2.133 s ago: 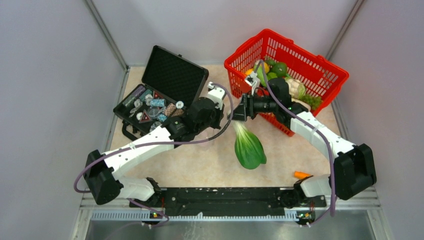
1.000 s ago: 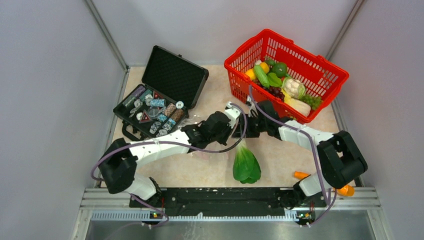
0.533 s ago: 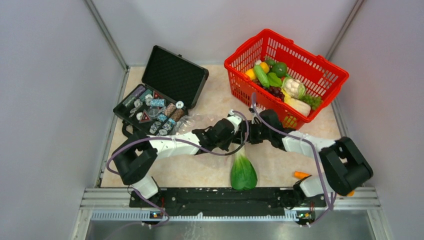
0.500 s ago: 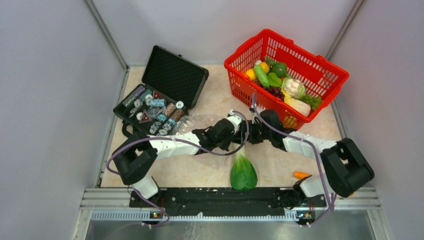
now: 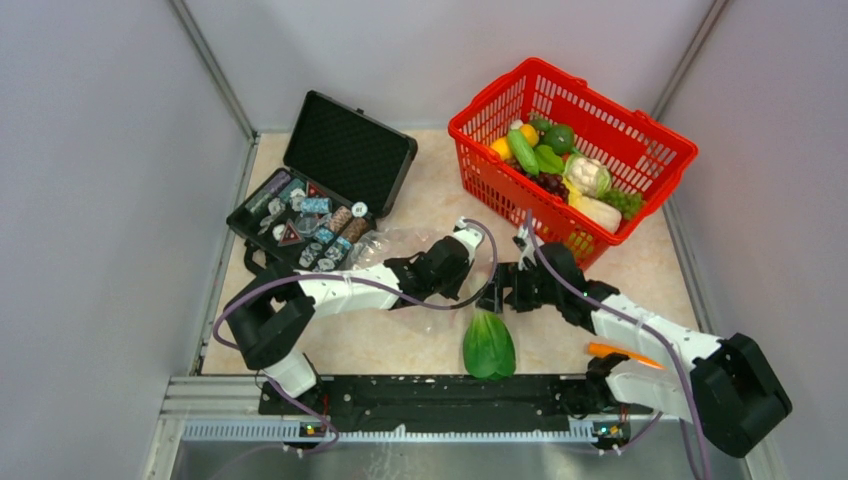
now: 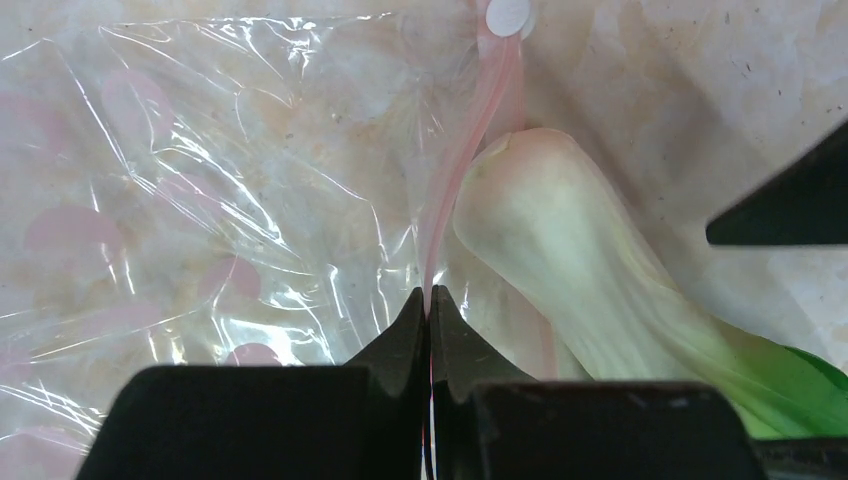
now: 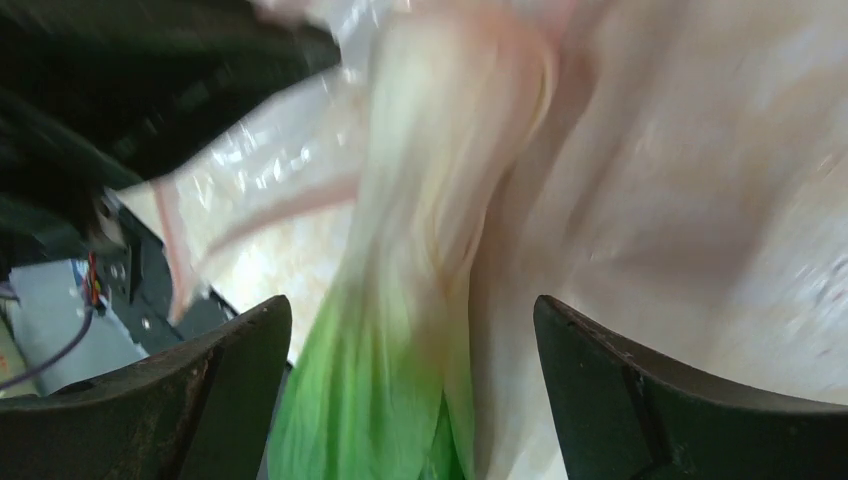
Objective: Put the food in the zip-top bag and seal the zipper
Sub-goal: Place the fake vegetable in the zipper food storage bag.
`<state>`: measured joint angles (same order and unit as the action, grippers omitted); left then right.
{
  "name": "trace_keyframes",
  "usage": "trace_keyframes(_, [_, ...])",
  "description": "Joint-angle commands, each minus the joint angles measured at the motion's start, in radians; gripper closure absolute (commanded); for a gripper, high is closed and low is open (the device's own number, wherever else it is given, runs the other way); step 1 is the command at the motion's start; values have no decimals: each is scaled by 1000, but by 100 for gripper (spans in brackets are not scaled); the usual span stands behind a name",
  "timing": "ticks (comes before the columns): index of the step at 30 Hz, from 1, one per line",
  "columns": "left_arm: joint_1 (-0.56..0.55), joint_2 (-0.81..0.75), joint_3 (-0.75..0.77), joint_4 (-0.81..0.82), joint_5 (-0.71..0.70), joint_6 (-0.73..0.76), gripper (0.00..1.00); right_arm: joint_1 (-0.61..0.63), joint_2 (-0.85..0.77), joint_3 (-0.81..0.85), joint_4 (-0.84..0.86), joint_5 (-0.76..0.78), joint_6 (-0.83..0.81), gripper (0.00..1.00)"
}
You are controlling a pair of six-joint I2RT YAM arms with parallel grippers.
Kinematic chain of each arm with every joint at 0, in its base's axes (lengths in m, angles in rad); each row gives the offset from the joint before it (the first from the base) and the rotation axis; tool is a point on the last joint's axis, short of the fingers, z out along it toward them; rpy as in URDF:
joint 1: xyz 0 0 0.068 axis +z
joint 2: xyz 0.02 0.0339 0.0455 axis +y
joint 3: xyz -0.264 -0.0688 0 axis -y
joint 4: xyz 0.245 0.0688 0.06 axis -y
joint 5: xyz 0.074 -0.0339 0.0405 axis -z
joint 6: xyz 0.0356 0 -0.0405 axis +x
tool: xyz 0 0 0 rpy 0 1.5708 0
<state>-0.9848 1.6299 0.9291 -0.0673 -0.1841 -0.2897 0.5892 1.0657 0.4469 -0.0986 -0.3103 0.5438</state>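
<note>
The clear zip-top bag (image 6: 200,200) lies flat on the table, partly under my left arm in the top view (image 5: 395,243). My left gripper (image 6: 430,296) is shut on its pink zipper strip (image 6: 478,120) at the mouth edge; it also shows in the top view (image 5: 466,288). A white-green leafy piece (image 5: 488,342) lies on the table with its white stem (image 6: 560,250) at the bag's mouth. My right gripper (image 7: 410,350) is open, its fingers on either side of the leafy piece (image 7: 400,390) without closing on it; it also shows in the top view (image 5: 493,295).
A red mesh basket (image 5: 660,150) with more toy food (image 5: 545,160) stands at the back right. An open black case (image 5: 345,150) of small trinkets stands at the back left. An orange carrot piece (image 5: 618,352) lies by the right arm's base.
The leafy piece came down from hanging in my right gripper to lying on the table. My right arm has swung its elbow out to the near right. My left gripper holds its place.
</note>
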Motion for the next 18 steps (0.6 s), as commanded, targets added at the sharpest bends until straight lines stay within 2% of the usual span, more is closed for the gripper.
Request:
trace_keyframes(1, [-2, -16, -9, 34, -10, -29, 100, 89, -87, -114, 51, 65, 131, 11])
trace_keyframes(5, [-2, -19, -14, 47, 4, -46, 100, 164, -117, -172, 159, 129, 201, 11])
trace_keyframes(10, [-2, -29, -22, 52, 4, -55, 100, 238, -74, -158, 105, 282, 192, 10])
trace_keyframes(12, [-1, -34, -25, 53, 3, -55, 100, 247, -54, -189, 172, 269, 192, 12])
trace_keyframes(14, [-1, -32, -26, 54, 5, -53, 100, 251, -30, -218, 242, 240, 193, 25])
trace_keyframes(18, [-2, -36, -22, 46, 1, -47, 100, 250, -23, -211, 232, 255, 186, 50])
